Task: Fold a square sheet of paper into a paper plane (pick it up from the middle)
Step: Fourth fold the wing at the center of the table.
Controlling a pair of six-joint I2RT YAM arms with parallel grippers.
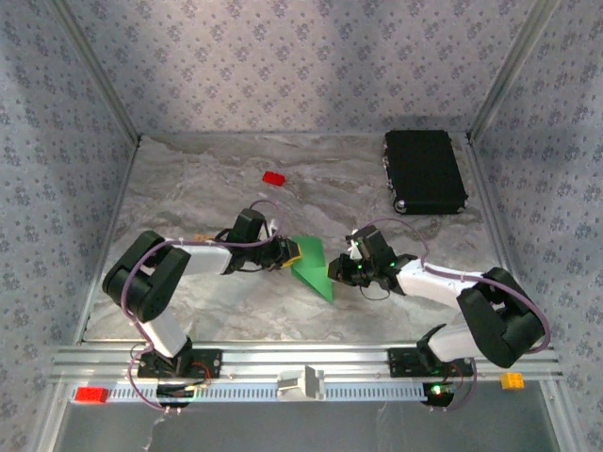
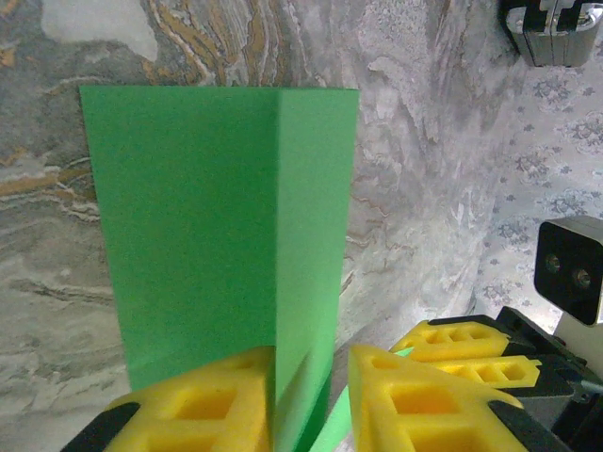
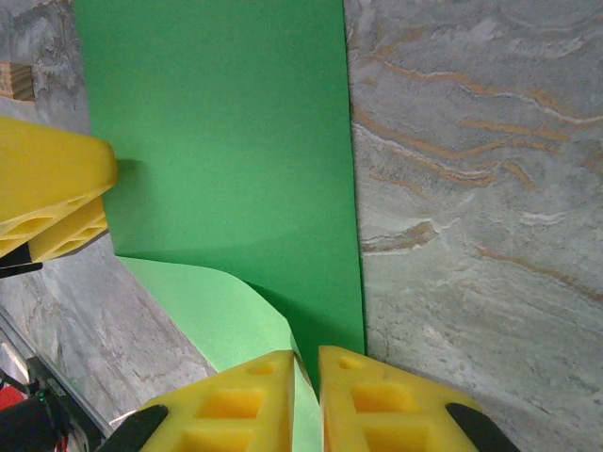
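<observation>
The square sheet of paper (image 1: 311, 264) is bright green and partly folded, tapering to a point toward the near edge, and it lies mid-table between both arms. My left gripper (image 1: 290, 252) is at its left side. In the left wrist view a raised fold of the paper (image 2: 311, 217) stands between the jaws of this gripper (image 2: 311, 358); it touches the left finger, with a gap to the right finger. My right gripper (image 1: 334, 273) is at the sheet's right edge. Its yellow jaws (image 3: 306, 358) are slightly open around a lifted flap of the paper (image 3: 226, 141).
A small red block (image 1: 274, 177) lies further back on the marble table. A black rectangular case (image 1: 425, 170) sits at the back right. Patterned walls close in three sides. An aluminium rail (image 1: 301, 363) runs along the near edge.
</observation>
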